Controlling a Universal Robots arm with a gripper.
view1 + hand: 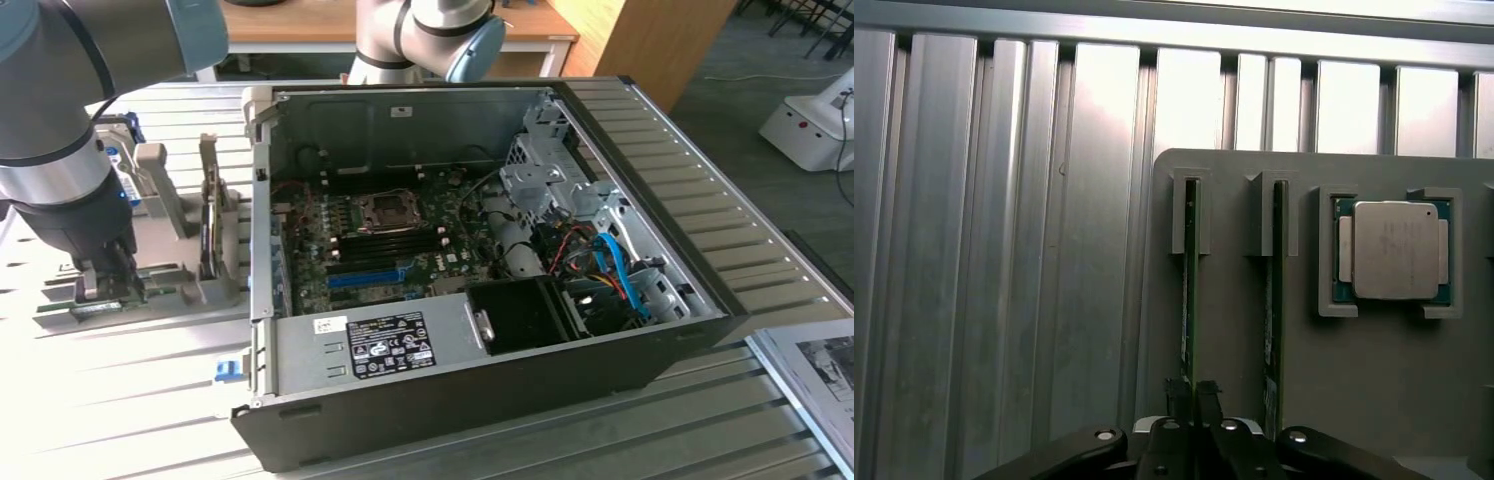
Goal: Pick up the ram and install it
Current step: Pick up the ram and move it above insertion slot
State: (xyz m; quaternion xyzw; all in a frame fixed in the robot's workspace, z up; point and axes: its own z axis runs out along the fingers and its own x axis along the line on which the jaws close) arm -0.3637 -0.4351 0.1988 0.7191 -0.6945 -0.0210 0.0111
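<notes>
While the bench (120, 400) carries the open case (561, 385), we work beside it at the grey holder (1354, 400), where the ram (1189, 280) stands on edge in a slot, a second stick (1275, 290) just beside it. Our gripper (1194, 398) has its jaws pinching the ram's upper edge. We judge it light, stiff and thin but fragile: hold it by the flat faces near the middle, clear of the contacts, and keep it straight
</notes>
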